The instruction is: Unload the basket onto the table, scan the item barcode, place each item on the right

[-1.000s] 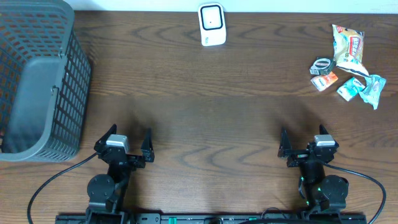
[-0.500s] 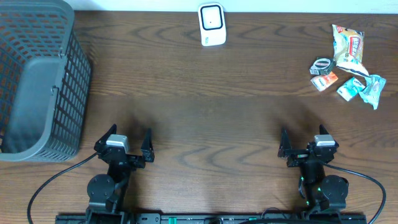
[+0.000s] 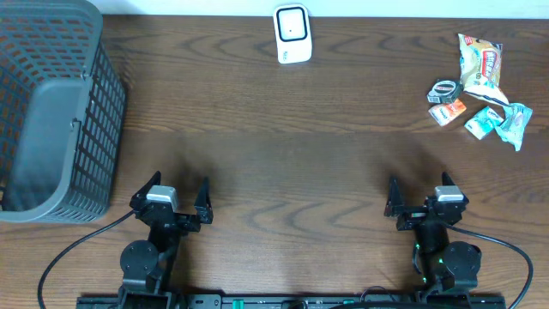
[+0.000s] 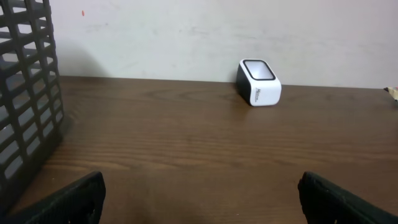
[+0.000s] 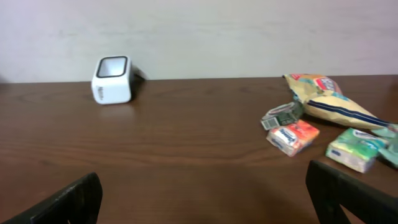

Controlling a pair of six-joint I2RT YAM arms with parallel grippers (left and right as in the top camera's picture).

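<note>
Overhead, on the dark brown wooden tabletop (image 3: 274, 146): left gripper (image 3: 178, 189) and right gripper (image 3: 418, 190), both spread wide, holding nothing. Far right, a heap of small colourful packets (image 3: 480, 81); at the far edge, a white box-shaped scanner (image 3: 292, 34), well apart. Left wrist: scanner and grey plastic mesh basket (image 4: 25, 112) ahead. Right wrist: packets touching, overlapping; likely to snag two together, or hide the barcode under a finger.

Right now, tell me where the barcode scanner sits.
Overhead, the scanner stands midway along the table's far edge, between the grey basket on the left and the snack packets on the right.
</note>
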